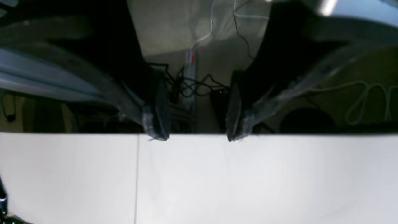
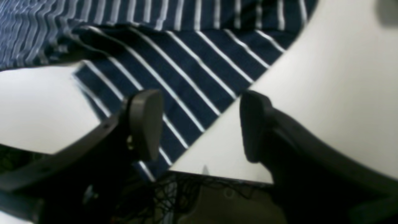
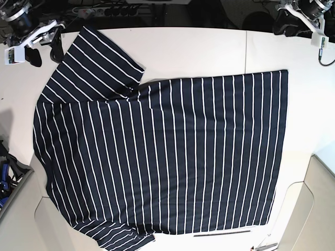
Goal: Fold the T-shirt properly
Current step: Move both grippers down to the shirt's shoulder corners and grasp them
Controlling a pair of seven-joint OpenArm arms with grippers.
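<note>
Looking at base view, left to right:
right gripper (image 3: 44, 52): top left corner of the table (image 3: 209, 47), just beside the upper sleeve (image 3: 94, 63). On my right wrist view the jaws stand wide apart, nothing between the pads (image 2: 144, 124), nothing held. Sleeve tip lies under the left pad; bare table edge under the other.
upper sleeve: spread flat, pointing to the top left corner, its end at the table's rim.
T-shirt (image 3: 167, 151): navy with thin white stripes, lying flat and open across the middle of the table, neck end left, hem end right. Not folded yet. Small wrinkle where the upper sleeve meets the body.
lower sleeve (image 3: 120, 235): at the bottom edge of the view, partly cut off.
hem (image 3: 280, 146): straight edge on the right, slightly slanted.
left gripper (image 3: 293, 23): top right corner, well apart from the shirt. On my left wrist view the jaws are parted with a clear gap, empty, tips (image 1: 158, 124) hanging at the far table edge.
cables (image 1: 192, 84): tangled on the floor past the table edge, seen between the left jaws.
</note>
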